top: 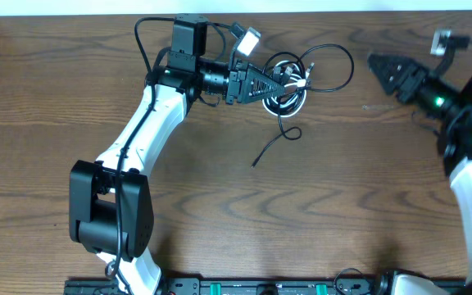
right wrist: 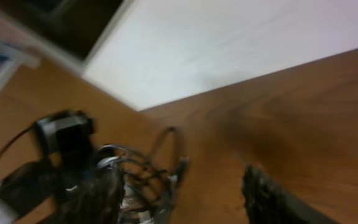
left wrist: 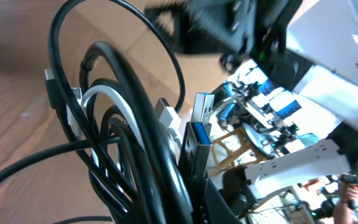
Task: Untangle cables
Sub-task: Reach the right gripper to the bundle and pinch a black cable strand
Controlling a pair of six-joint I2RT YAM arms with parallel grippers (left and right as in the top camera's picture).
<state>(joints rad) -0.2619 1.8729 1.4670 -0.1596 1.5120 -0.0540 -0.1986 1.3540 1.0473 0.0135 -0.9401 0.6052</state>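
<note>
Cables (top: 286, 100), black and white, bunched in tangled loops

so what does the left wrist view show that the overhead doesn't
Only the left wrist view shows the plug ends up close, a blue-tongued USB plug beside a pale plug, with a cluttered room behind them. Only the overhead view shows the black tail hanging loose above the table and the right fingers well clear of the bundle. Both views show the cables bunched at the left fingers, black loops with a white cord among them.
</note>
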